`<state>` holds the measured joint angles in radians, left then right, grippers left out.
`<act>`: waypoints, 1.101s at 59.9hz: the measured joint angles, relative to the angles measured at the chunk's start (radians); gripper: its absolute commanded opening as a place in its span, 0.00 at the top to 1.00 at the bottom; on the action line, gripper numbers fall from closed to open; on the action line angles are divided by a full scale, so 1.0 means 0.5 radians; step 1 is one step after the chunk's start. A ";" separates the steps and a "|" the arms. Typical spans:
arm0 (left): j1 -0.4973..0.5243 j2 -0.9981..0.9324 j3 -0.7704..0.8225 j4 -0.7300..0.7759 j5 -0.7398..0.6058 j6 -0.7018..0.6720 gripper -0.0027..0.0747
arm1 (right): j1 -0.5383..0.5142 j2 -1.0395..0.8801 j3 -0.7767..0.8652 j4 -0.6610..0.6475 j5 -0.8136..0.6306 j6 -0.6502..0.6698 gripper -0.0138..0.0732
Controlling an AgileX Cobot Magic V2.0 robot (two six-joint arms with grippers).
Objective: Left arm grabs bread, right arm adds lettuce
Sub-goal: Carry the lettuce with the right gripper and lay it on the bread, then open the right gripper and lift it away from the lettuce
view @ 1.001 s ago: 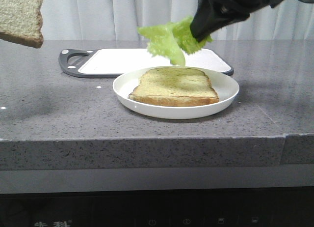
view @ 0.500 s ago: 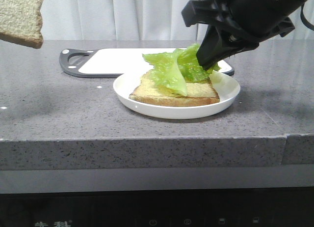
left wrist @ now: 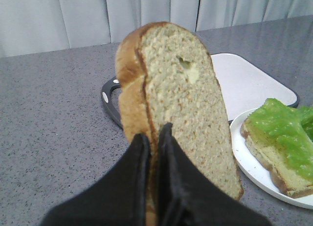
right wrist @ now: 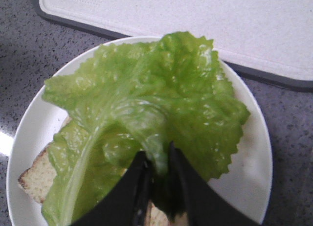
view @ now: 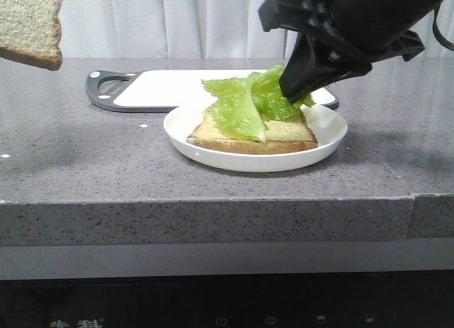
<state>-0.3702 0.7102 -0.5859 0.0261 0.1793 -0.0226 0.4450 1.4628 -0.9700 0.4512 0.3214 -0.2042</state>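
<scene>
We see a big grey counter (view: 78, 150) made of speckled stone, with a flat top and a thick front edge. Under it is a dark panel with small pale marks we cannot read. Far behind hang pale curtains (view: 163, 19) in soft folds.

Next in size is the right gripper (view: 292, 94), a bulky black thing with sharp corners and small silver screws. It comes down from the upper right. Its thin fingers (right wrist: 188, 196) are pressed together on the lettuce (view: 248, 104), pinching the leaf near its stem end.

On the far side of the counter lies a flat white cutting board (view: 177, 86) with a dark grey rim and a handle hole on its left.

Just near of the board sits a round white plate (view: 326, 147), smooth and shiny. On it lies a thin slice of toast (view: 284, 138) with a brown crust. The lettuce is bright green and crinkly, with a paler rib down the middle. It lies draped over the toast and hangs over its near edge.

The bread (view: 30, 23) is held up in the air at the far left, well apart from the plate. It is thick, pale and speckled, with a brown crust and a small dent. The left gripper (left wrist: 154, 147) is black and narrow, and its fingers are squeezed on the bread's lower edge.
</scene>
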 measured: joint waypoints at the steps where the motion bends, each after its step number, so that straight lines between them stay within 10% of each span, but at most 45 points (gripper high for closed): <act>1: 0.000 0.000 0.000 0.000 0.000 0.000 0.99 | 0.000 0.000 0.000 0.007 -0.001 0.000 0.62; 19: 0.000 0.000 0.005 0.000 0.009 0.000 0.99 | 0.000 0.000 0.000 0.030 0.014 0.000 0.38; 48: 0.000 0.000 0.005 0.000 0.014 0.000 0.99 | -0.148 -0.337 0.000 0.035 0.183 0.000 0.33; 55: 0.000 0.000 0.005 -0.014 0.014 0.000 0.99 | -0.177 -0.449 0.008 -0.035 0.281 -0.004 0.45; 66: 0.000 0.049 -0.009 -0.147 0.060 0.000 0.99 | -0.177 -0.751 0.143 -0.165 0.273 -0.008 0.93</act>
<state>-0.3702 0.7346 -0.5906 -0.0475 0.2095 -0.0226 0.3563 1.0875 -0.8984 0.3688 0.4578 -0.2080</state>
